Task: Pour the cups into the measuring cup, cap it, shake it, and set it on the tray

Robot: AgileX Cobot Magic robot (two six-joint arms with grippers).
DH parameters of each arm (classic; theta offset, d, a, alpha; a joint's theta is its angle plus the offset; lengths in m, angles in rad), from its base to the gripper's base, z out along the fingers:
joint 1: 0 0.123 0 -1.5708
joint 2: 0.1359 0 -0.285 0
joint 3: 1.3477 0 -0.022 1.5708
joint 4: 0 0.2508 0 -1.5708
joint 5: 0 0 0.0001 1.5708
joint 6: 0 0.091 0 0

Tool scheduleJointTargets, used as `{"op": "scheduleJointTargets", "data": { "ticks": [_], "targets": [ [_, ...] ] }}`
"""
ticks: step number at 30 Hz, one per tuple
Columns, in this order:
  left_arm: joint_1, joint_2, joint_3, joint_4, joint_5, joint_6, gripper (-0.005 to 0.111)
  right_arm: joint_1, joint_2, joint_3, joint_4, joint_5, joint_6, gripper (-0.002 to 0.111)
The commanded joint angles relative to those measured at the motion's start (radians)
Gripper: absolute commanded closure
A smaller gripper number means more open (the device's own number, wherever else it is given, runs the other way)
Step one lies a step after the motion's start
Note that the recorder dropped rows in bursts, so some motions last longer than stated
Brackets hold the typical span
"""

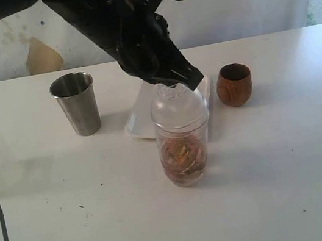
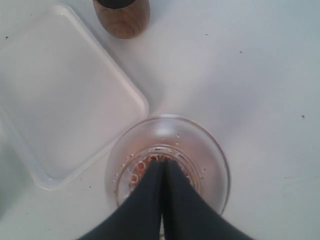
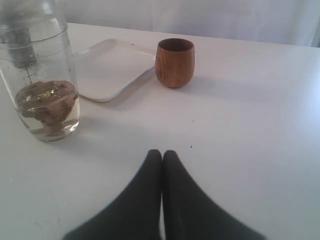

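Measuring cup one, standing capped beside tray one, steel tumbler one, wooden cup one, left gripper, right gripper, two, both clenching empty.

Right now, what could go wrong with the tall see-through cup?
1. The left tool is shut and sits at the lid of the measuring cup; a sideways nudge might tip this tall cup and spill liquid.
2. I can't tell if the lid is pushed on fully, so shaking could leak.
3. The wooden cup stands close to the tray and may get bumped.
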Motion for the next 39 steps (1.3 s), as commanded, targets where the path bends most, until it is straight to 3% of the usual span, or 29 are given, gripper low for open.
{"op": "scheduleJointTargets", "data": {
  "ticks": [1,9,13,20,30,34,39],
  "targets": [
    [-0.003,-0.034,0.0,0.031,-0.011,-0.013,0.107,-0.003,-0.004,0.005,-0.003,0.0,0.0,0.108],
    [-0.003,-0.147,0.037,0.04,-0.009,-0.041,0.107,-0.003,-0.004,0.005,-0.003,0.0,0.0,0.108],
    [-0.005,-0.298,0.239,0.025,-0.232,-0.079,0.107,-0.003,-0.004,0.005,-0.003,0.0,0.0,0.108],
    [-0.005,-0.773,0.872,0.007,-0.735,-0.093,0.107,-0.003,-0.004,0.005,-0.003,0.0,0.0,0.108],
    [-0.005,-1.24,1.311,-0.034,-1.173,-0.113,0.107,-0.003,-0.004,0.005,-0.003,0.0,0.0,0.108],
    [-0.005,-1.376,1.405,-0.034,-1.209,-0.137,0.107,-0.003,-0.004,0.005,-0.003,0.0,0.0,0.108],
    [-0.003,-1.457,1.447,-0.034,-1.083,-0.156,0.107,-0.003,-0.004,0.005,-0.003,0.0,0.0,0.108]
  ]
}}
